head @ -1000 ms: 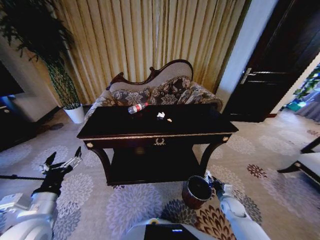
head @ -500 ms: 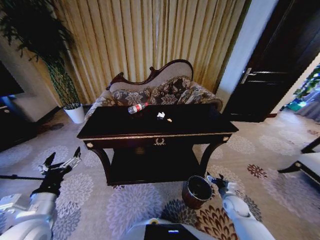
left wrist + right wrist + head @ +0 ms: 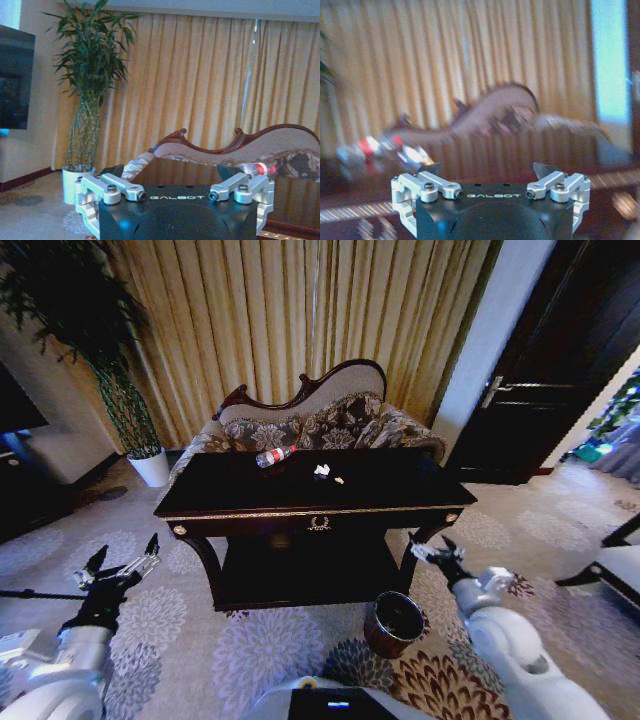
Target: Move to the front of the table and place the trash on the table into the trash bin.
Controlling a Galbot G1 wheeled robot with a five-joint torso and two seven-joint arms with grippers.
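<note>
The bottle (image 3: 275, 455) lies on its side at the counter's (image 3: 400, 485) far left, paper scraps (image 3: 322, 471) just right: light, slick, best pinched mid-body. The trash bin (image 3: 394, 623) stands below. Right gripper (image 3: 436, 554) and left gripper (image 3: 118, 572) hover with jaws spread, empty.

A curtained sitting room with ornate furniture

Gold pleated curtains (image 3: 300, 320) cover the far wall behind a carved-back patterned sofa (image 3: 320, 420). A tall leafy plant (image 3: 80, 330) stands in a white pot (image 3: 150, 467) at the left, a dark door (image 3: 560, 370) is on the right, and a grey floral carpet (image 3: 180, 620) covers the floor.
</note>
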